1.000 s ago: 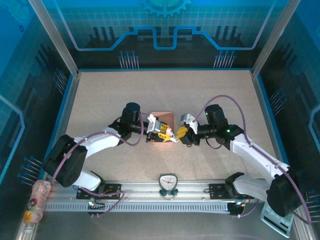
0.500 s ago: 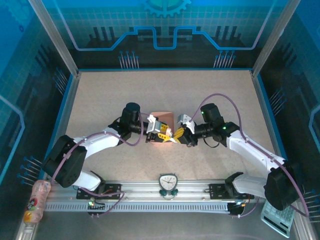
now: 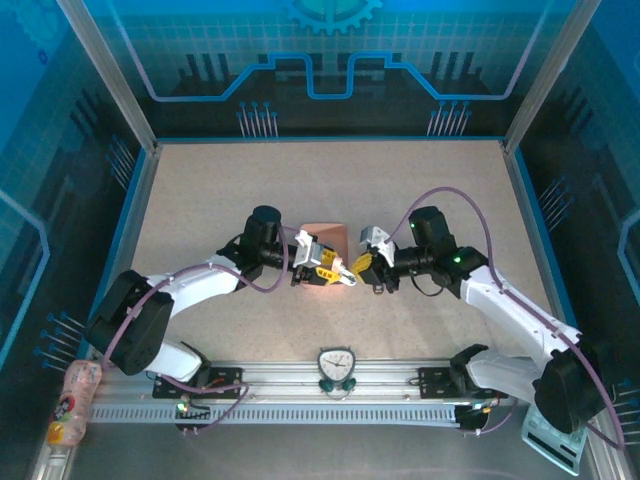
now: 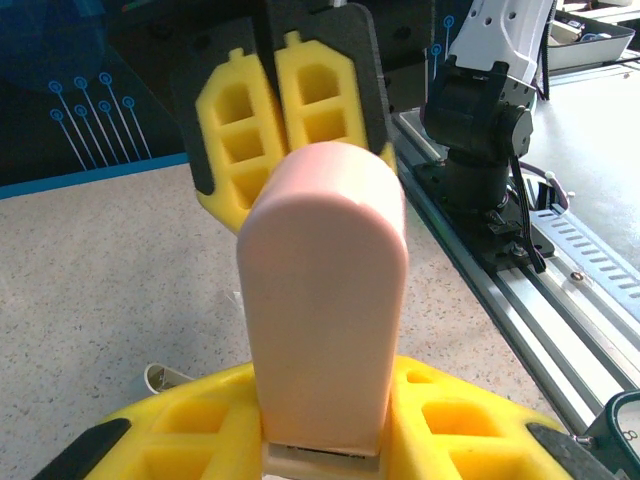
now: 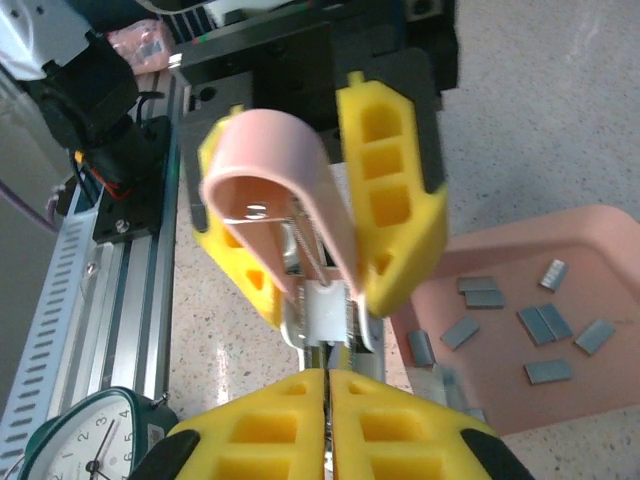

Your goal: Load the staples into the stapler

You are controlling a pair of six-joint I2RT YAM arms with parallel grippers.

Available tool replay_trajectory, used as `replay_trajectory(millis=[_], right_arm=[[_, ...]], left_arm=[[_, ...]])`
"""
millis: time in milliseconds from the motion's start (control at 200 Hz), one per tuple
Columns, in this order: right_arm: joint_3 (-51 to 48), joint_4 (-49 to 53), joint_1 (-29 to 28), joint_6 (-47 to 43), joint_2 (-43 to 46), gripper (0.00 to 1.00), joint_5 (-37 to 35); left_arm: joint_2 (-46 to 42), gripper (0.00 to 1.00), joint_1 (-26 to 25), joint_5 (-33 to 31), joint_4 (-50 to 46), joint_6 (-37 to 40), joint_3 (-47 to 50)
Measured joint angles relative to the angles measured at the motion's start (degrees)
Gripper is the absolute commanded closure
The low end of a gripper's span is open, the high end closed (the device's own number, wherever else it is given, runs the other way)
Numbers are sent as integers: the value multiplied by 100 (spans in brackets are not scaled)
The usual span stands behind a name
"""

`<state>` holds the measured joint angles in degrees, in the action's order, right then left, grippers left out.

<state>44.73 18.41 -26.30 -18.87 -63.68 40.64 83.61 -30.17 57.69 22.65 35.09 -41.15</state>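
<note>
Gripping the pink stapler, left pincer holds it open.
Right pincer, clenched shut, sits just short of it.

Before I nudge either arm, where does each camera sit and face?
Top external: above, behind the arm bases, looking down on the table; left arm, right arm show.
Left wrist: faces right at the stapler; left gripper's fingers below.
Right wrist: faces left at stapler and tray; right gripper's fingers below.
Wrist views share the stapler.
</note>
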Motion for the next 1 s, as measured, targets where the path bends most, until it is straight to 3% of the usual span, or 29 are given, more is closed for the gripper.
replay_trajectory(millis=[255, 600, 840, 1000], right_arm=[[0, 385, 511, 911, 0, 89, -874], [-4, 1054, 874, 2186, 0, 74, -1919], [42, 1078, 824, 2144, 0, 62, -1572], [63, 640, 256, 1384, 243, 51, -1198]], left_arm=[[0, 72, -44, -44, -15, -2, 0], [11, 72, -74, -195, 33, -101, 0], [269, 72, -74, -151, 466, -372, -11], [348, 72, -74, -101, 575, -472, -81]])
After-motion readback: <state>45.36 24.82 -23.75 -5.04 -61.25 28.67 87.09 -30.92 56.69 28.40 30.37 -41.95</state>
